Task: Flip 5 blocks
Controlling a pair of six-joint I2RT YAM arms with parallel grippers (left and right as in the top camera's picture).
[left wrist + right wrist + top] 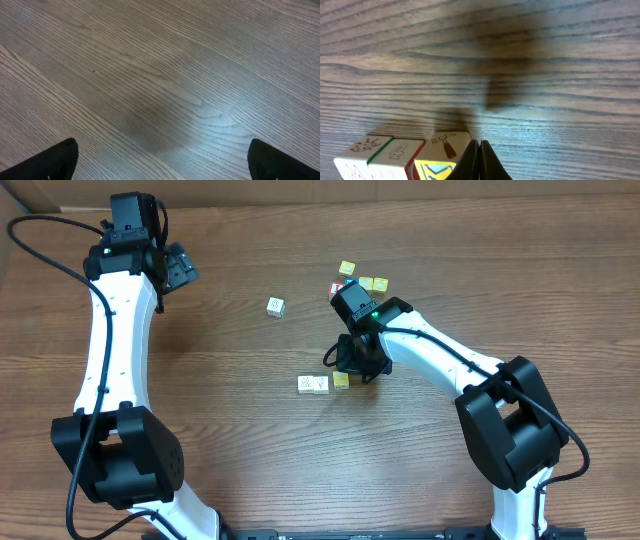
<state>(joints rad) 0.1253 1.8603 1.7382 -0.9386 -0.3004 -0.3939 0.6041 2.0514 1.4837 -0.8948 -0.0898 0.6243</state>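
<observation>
A brown wood-grain table [250,450] fills the scene from edge to edge, its grain running in long streaks. A paler tan band [400,188] lines the far side. Soft overhead light leaves a pale glare [212,119] on the wood, while a blurred dark shadow [505,65] falls across it elsewhere.

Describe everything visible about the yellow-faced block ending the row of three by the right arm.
The yellow-faced block is a small wooden cube sitting flat on the table. Its side is yellow with a picture, and its cream top bears a brown-and-red drawing. It ends a row, a small gap away from a cream block. The right gripper, jaws shut, is at its other edge; contact unclear.
</observation>
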